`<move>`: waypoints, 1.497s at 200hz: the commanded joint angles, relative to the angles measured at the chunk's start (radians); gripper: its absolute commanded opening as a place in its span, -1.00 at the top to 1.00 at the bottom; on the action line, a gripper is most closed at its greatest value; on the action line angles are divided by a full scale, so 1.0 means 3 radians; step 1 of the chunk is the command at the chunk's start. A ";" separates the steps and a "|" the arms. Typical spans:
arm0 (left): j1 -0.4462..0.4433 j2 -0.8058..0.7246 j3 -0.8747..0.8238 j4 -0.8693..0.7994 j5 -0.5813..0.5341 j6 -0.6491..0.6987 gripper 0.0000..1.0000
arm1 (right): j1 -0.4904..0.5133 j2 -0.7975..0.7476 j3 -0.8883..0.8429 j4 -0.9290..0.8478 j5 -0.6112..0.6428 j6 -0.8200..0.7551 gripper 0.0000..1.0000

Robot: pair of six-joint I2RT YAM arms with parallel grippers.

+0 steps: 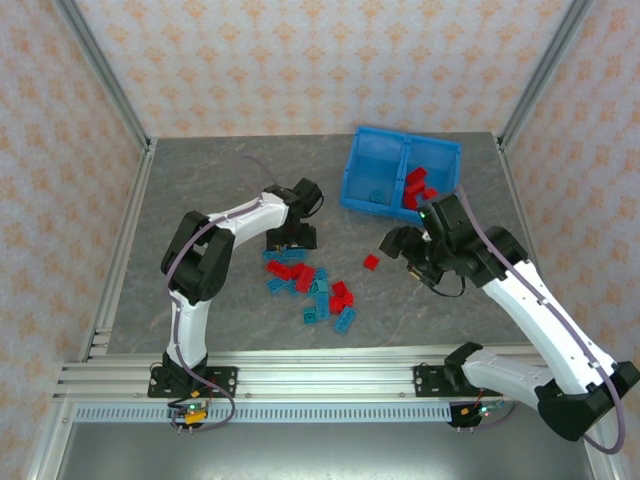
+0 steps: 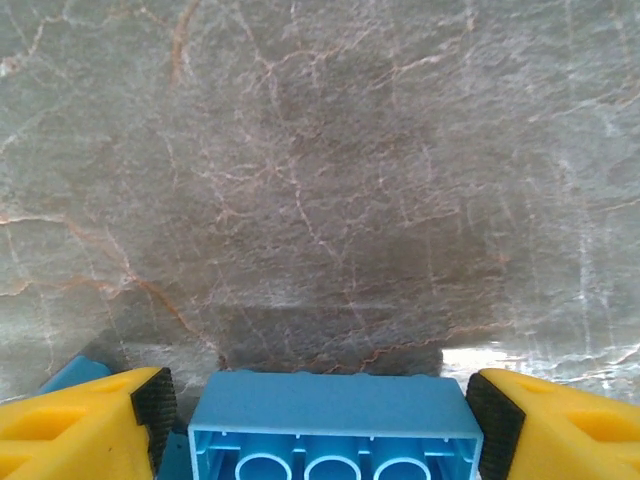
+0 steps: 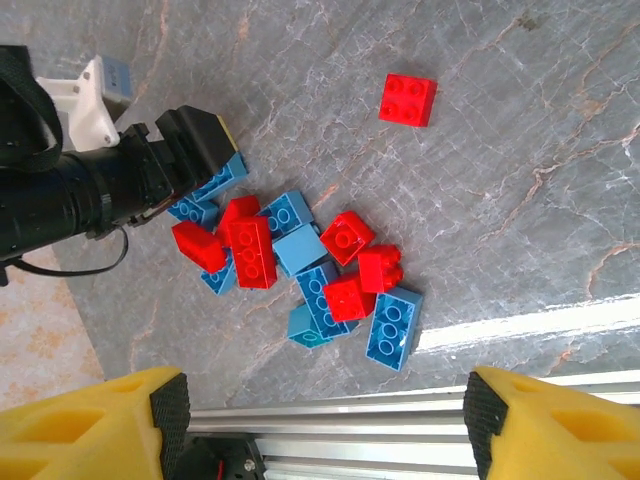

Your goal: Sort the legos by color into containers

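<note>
Lying apart from the pile (image 3: 250, 250), one red lego (image 3: 407, 100) (two bin compartments (image 1: 375, 165)).

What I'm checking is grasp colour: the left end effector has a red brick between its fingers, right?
No. The brick between the fingers of the left end effector is light blue, not red; the left wrist view shows it.

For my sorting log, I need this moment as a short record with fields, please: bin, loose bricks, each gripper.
bin: blue, far right of table; teal-blue bricks in left compartment, red bricks in right
pile: mixed red and teal-blue, mid-table
lone red brick: apart, right of pile
left gripper: open, astride one teal-blue brick
right gripper: open, empty
</note>
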 commanded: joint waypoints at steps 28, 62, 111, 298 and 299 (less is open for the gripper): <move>-0.0057 -0.0066 -0.0259 0.0004 0.0030 -0.0147 -0.40 | 0.0012 -0.0135 0.0019 -0.0208 0.0065 -0.0118 -0.50; -0.0141 -0.0123 -0.0394 0.0003 0.0076 -0.0203 -0.34 | 0.0014 -0.0248 -0.0015 -0.0224 0.0067 -0.0168 -0.53; -0.0246 -0.0210 -0.0652 0.0130 0.0089 -0.0347 -0.54 | 0.0011 -0.0360 -0.0061 -0.0273 0.0039 -0.0219 -0.54; -0.0332 0.0222 0.2134 -0.0220 0.0526 0.0127 0.08 | 0.0004 -0.0326 -0.0487 0.0865 0.0651 -0.0022 -0.66; -0.0336 0.0244 0.2174 -0.0223 0.0526 0.0127 0.09 | 0.0004 -0.0321 -0.0487 0.0868 0.0653 -0.0017 -0.66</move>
